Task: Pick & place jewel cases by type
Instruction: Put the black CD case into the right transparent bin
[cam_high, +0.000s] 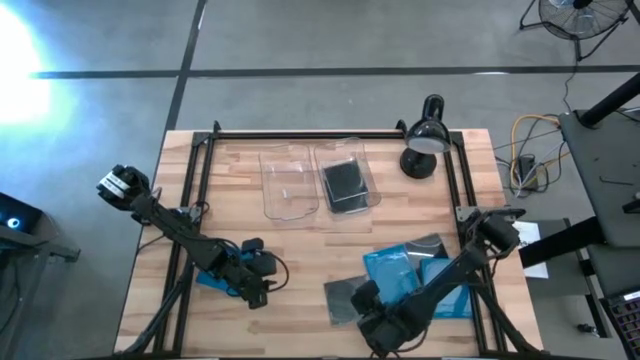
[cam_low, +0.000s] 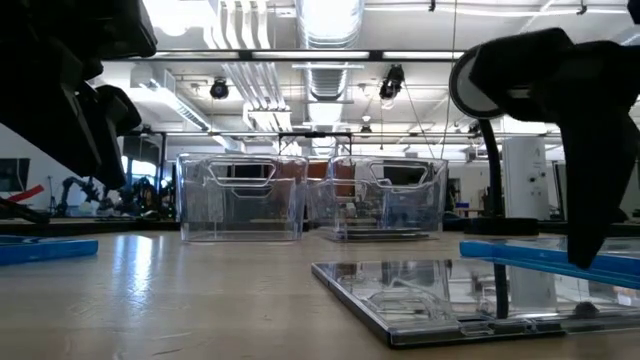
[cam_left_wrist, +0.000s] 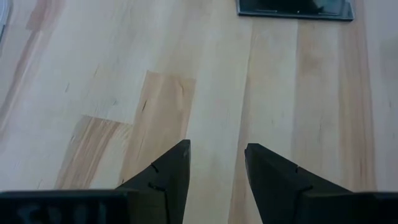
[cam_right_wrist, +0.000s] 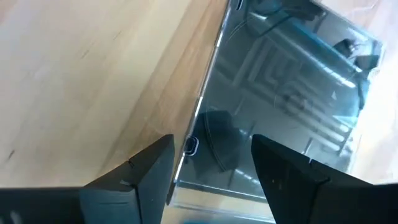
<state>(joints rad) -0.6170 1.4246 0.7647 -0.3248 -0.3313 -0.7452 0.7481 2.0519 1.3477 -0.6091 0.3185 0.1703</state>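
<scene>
A dark smoky jewel case (cam_high: 343, 298) lies flat on the table's near middle, also in the low view (cam_low: 420, 295). My right gripper (cam_right_wrist: 211, 155) is open just above that dark case's edge (cam_right_wrist: 205, 106), one finger over wood and one over the case. Blue cases (cam_high: 395, 265) (cam_high: 445, 290) and a grey one (cam_high: 430, 245) overlap beside my right arm. My left gripper (cam_left_wrist: 217, 158) is open over bare wood at the near left. Another blue case (cam_high: 213, 278) lies flat partly under my left arm. One dark case (cam_high: 343, 183) sits inside the right clear bin.
Two clear bins (cam_high: 288, 182) (cam_high: 368, 170) stand side by side at the table's far middle, seen also in the low view (cam_low: 240, 195) (cam_low: 385, 195). A black desk lamp (cam_high: 425, 145) stands at the far right. Bare wood lies between the bins and the cases.
</scene>
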